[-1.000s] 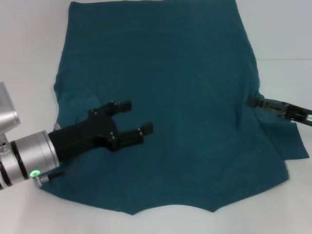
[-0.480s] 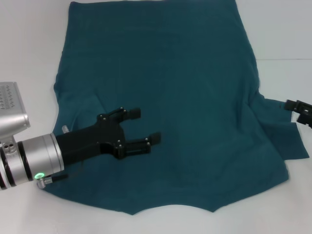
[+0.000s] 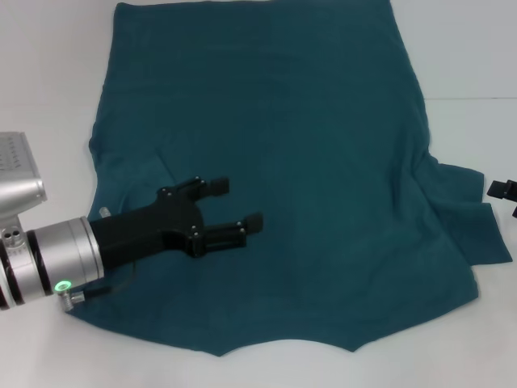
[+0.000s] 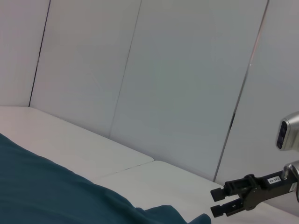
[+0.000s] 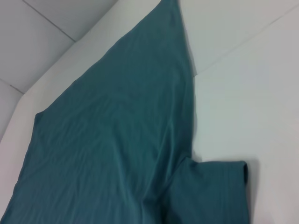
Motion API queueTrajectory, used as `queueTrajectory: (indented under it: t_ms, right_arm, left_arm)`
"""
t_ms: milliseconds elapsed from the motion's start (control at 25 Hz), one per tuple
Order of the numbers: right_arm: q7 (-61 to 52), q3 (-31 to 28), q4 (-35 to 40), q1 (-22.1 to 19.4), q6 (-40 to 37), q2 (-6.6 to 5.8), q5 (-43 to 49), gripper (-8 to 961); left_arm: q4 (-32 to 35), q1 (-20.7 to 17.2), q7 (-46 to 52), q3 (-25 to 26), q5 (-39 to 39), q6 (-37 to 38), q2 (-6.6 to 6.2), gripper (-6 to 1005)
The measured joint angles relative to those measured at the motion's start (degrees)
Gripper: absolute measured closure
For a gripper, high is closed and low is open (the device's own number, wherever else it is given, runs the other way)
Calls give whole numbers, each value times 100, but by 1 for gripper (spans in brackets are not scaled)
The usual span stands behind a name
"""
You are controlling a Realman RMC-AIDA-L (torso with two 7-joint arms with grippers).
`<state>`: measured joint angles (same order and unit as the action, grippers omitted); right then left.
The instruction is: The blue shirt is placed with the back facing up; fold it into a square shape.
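Observation:
The blue shirt [image 3: 283, 153] lies spread flat on the white table, plain side up, with its hem at the far end and its sleeves at the near end. My left gripper [image 3: 237, 204] hovers open over the shirt's near left part, nothing between its fingers. The right gripper [image 3: 505, 192] is at the right edge of the head view, just off the right sleeve [image 3: 472, 218]. The left wrist view shows the right gripper [image 4: 218, 202] open and empty beyond the shirt's edge [image 4: 46, 186]. In the right wrist view I see the shirt body [image 5: 117, 140] and the sleeve [image 5: 210, 191].
Bare white table [image 3: 48, 81] surrounds the shirt on the left, right and near sides. A seam in the tabletop [image 3: 477, 99] runs off to the right. White wall panels [image 4: 163, 84] stand behind the table.
The right gripper has pulled back to the right, off the sleeve, which now lies flat. The left gripper has stayed nearly in place over the cloth.

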<state>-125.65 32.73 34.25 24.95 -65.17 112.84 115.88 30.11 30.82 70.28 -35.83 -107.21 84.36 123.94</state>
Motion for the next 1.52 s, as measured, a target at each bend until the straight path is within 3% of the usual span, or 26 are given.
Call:
queueTrajectory:
  t_ms: [480,880,1080,1200,1400,1520]
  right_arm:
    - [198,31,-102,171,215,284,-40,74]
    - [226,-5,-252,263,353,303,-41,75]
    - [327,-13,-277,286,471,344,-117,196]
    - [386,-13,-316,310,527,345,-138,417]
    - [460,-17,-355,318,617,364,-295,636]
    - [567,-23,-459,310,673,360,-446,700]
  left_arm:
    - [-10,1,4,25,10,-13,7,74]
    - [-8,-15,4,38,-12,-33,2,76]
    - [-4,-15,3,41,-4,-80,-1,77]
    - [-5,-5,3,41,0,-95,-2,78]
    - [-5,8,3,41,9,-171,-2,79]
    - [-5,11,3,41,22,-215,-2,79]
